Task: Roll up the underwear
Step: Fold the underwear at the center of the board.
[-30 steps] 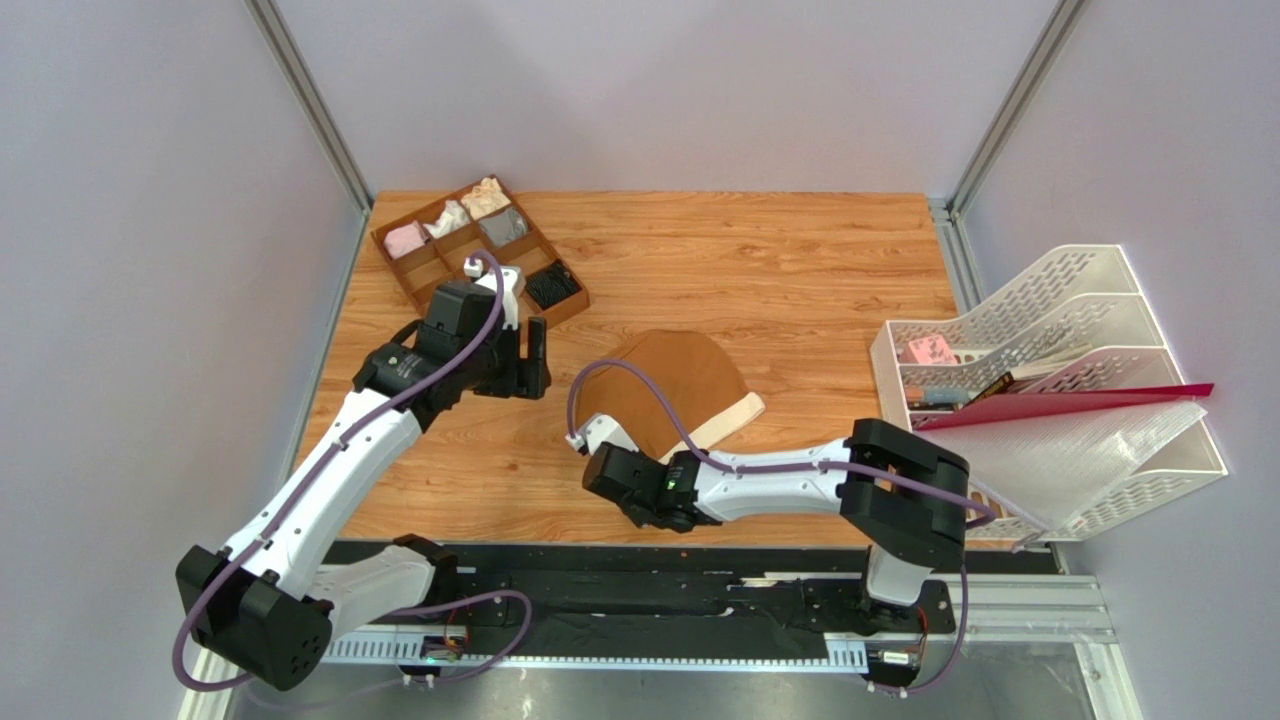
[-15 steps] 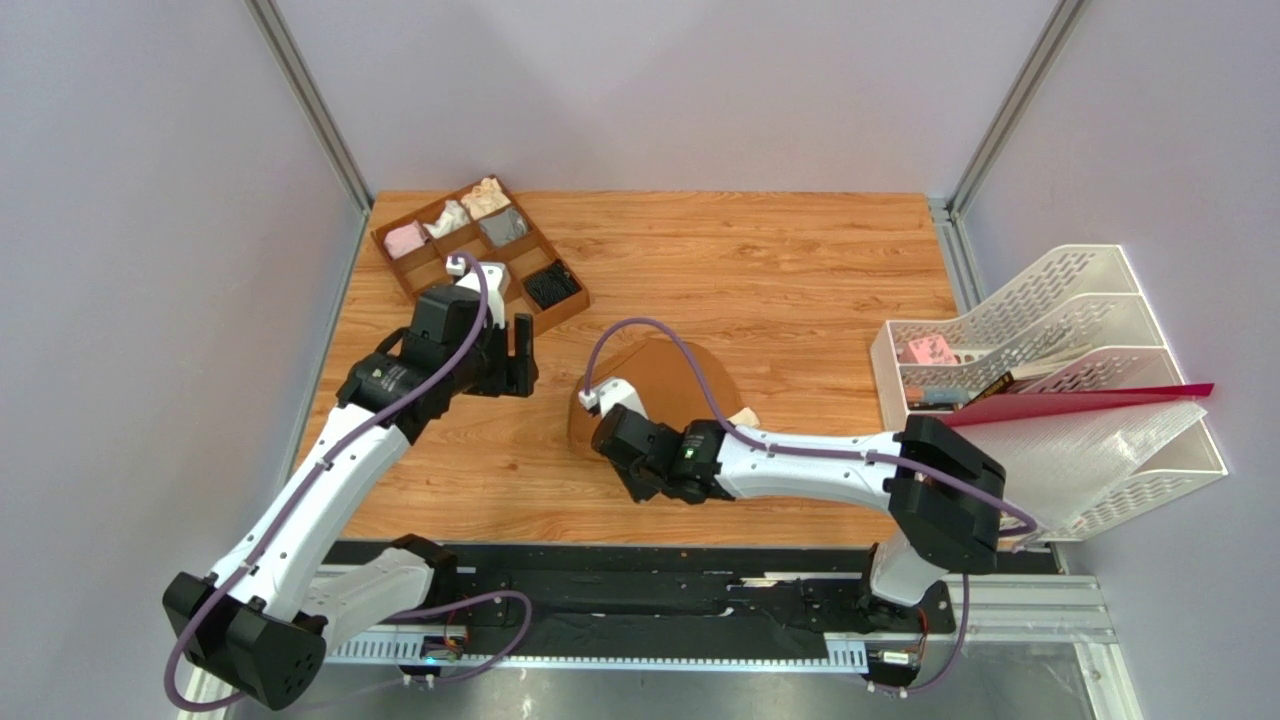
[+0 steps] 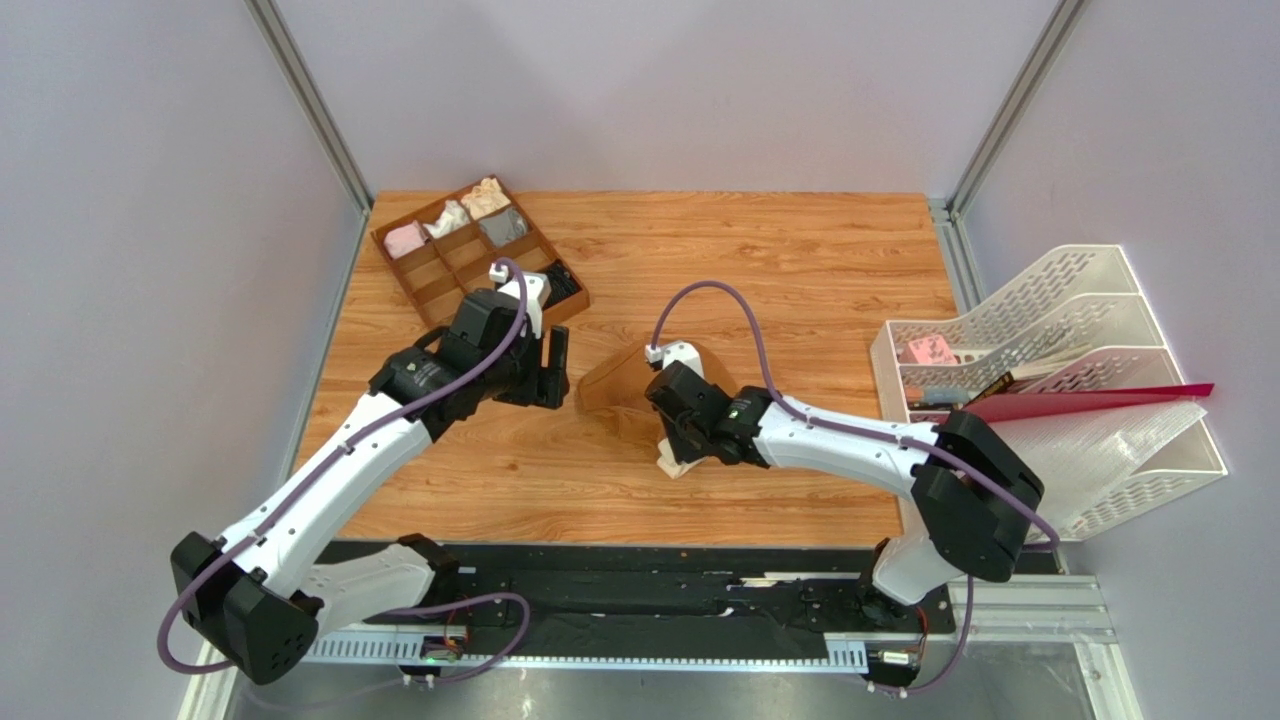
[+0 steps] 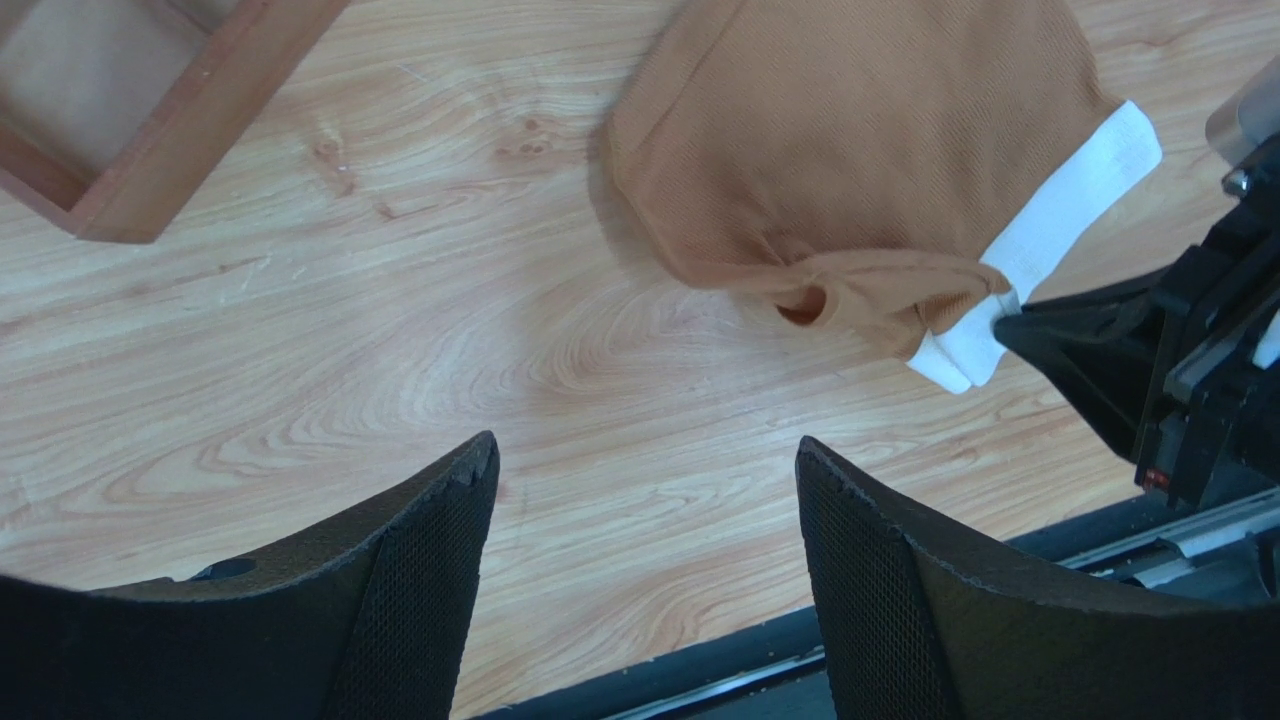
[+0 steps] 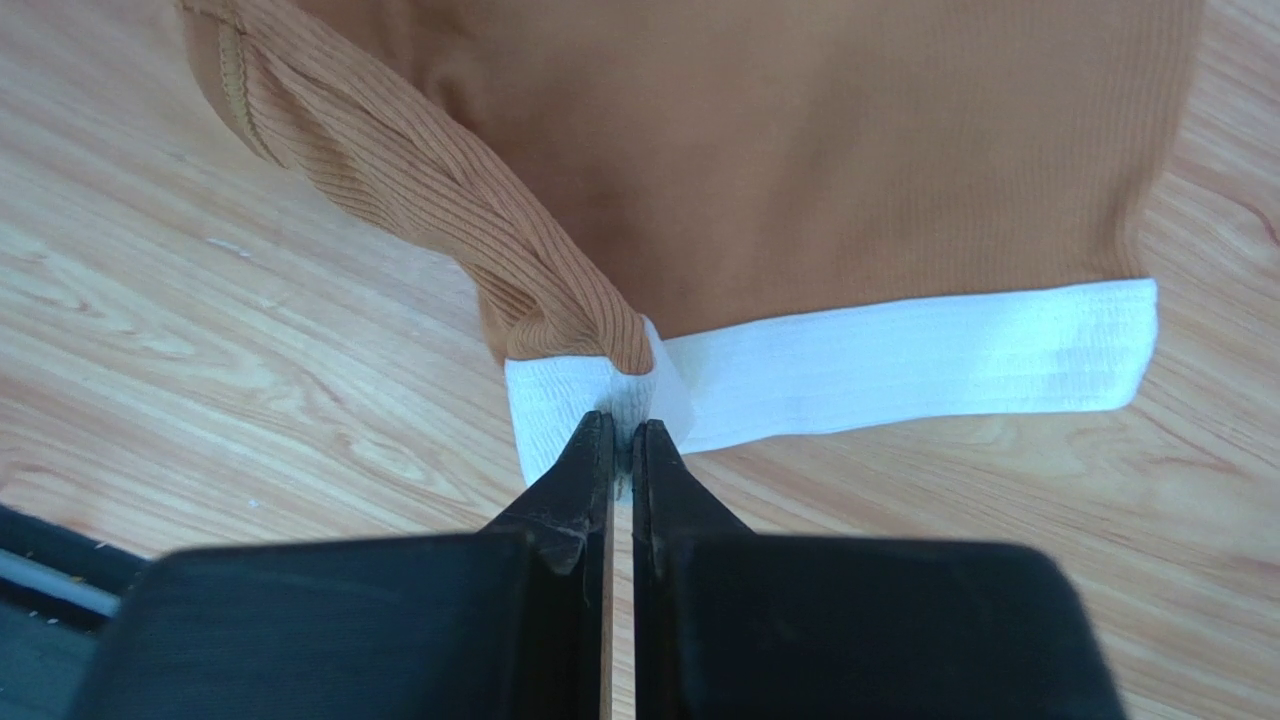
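The underwear [image 3: 610,375] is brown with a cream-white band and lies mid-table, mostly hidden under my right arm in the top view. In the left wrist view it [image 4: 857,165] lies folded over, band [image 4: 1059,210] at the right. My right gripper [image 5: 622,429] is shut on a bunched corner of the white band [image 5: 917,368], with a brown fold [image 5: 436,195] drawn up to it; in the top view it [image 3: 679,447] is at the garment's near edge. My left gripper [image 4: 646,450] is open and empty, above bare wood left of the garment [image 3: 550,365].
A brown wooden compartment tray [image 3: 436,275] with small fabric bundles stands at the back left; its corner shows in the left wrist view [image 4: 181,120]. A white file rack [image 3: 1052,315] with a red folder [image 3: 1082,402] stands at the right edge.
My right gripper has moved right and away from the near edge, dragging the band corner in along the white band. My left gripper has moved right, closer to the garment.
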Available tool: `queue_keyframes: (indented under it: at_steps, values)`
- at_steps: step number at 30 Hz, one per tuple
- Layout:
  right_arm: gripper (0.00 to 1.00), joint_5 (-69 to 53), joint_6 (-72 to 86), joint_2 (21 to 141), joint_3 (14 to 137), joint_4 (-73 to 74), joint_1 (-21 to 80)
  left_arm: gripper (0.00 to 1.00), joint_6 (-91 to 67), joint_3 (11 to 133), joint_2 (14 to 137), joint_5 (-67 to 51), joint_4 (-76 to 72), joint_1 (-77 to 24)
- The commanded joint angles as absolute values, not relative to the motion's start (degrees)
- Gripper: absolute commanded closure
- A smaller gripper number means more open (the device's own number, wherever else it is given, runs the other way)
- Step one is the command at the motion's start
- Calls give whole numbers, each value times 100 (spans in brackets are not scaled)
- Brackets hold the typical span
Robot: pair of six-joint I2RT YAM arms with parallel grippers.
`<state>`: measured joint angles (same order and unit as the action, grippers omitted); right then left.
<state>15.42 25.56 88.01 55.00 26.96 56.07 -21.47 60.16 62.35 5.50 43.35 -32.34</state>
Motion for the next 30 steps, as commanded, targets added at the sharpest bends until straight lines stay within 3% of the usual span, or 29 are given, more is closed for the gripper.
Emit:
queue_keyframes:
  at_steps: [1,14,30]
  values:
    - [100,1512,2663,8447,5327,2566,5423,23,-2355,6144,6337,571,4149,-3313]
    - [100,1547,2628,7954,5098,2760,4914,23,-2434,6100,6600,527,3903,-3489]
    - [100,1845,2531,8525,5247,2927,4096,23,-2461,6056,7119,396,3481,-3595]
